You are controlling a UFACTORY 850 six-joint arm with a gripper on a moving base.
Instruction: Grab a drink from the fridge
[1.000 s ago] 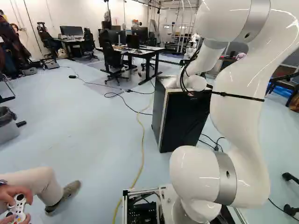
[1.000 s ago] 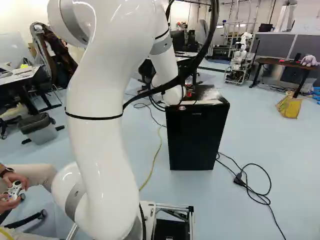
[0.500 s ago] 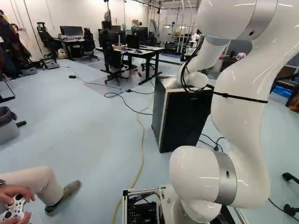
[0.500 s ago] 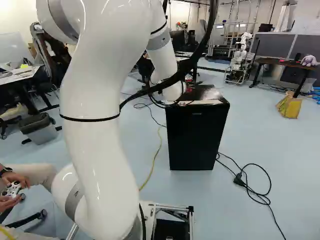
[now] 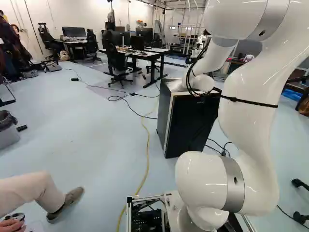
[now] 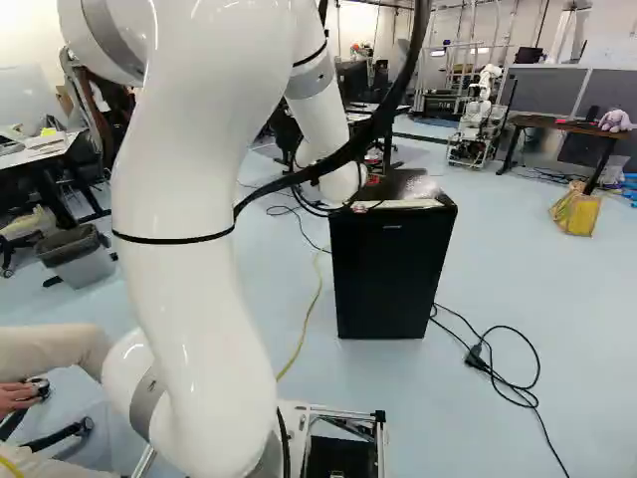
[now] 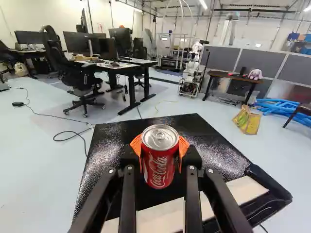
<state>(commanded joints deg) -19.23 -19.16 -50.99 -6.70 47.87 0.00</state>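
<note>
My tool has the can grasped from both sides, above the fridge top; whether its base touches, I cannot tell. Hazards, in my judgement: insufficient squeeze could let it slip; a low sideways move could scrape it; the arm's cable could snag.

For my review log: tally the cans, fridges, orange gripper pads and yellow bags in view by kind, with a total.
Red can: 1
Fridge: 1
Orange pads: 2
Yellow bag: 1
Total: 5
</note>
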